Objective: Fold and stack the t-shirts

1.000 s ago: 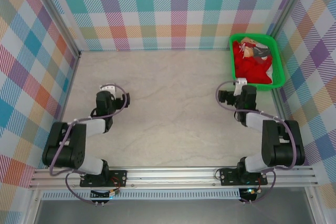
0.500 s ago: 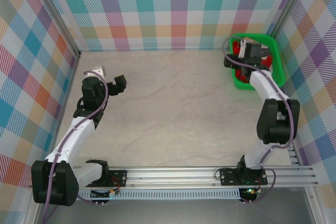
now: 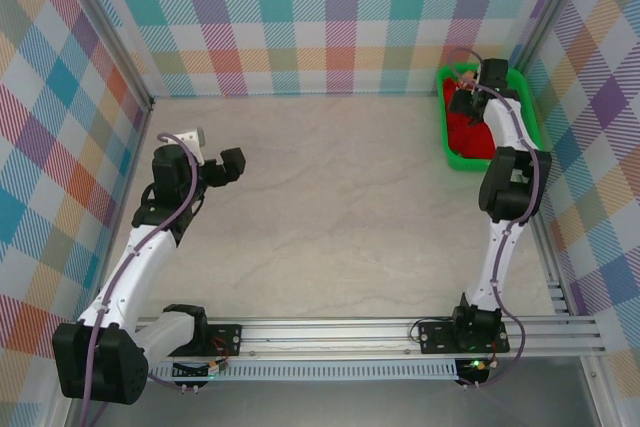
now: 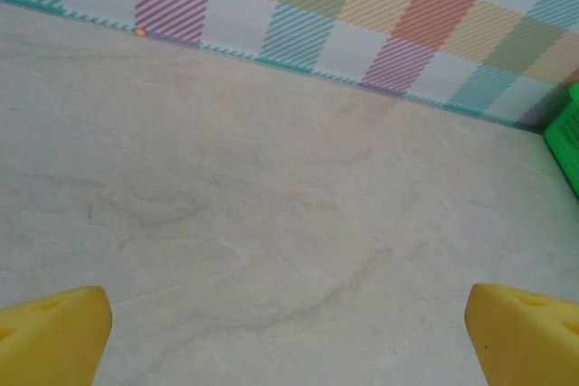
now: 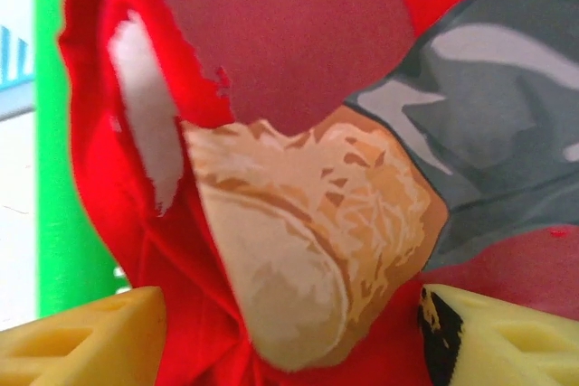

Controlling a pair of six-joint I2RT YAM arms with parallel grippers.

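red t-shirt (image 3: 465, 133): is lying crumpled in the green bin (image 3: 468, 161), upper right of the overhead frame, its teddy-bear print (image 5: 308, 223) facing up.
right claw (image 5: 289, 336): is hanging over the bin, yellow fingers (image 5: 81, 332) standing apart, straddling the print.
left claw (image 3: 212, 150): is hovering wide open above the desk (image 3: 330, 207), left of frame.

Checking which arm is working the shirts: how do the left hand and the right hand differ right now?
The left hand hovers over the table; the right hand reaches into the green bin. The left hand has nothing between its fingers; the right hand has the red t-shirt, bear print up, between its fingers. Both have yellow fingertips standing apart.
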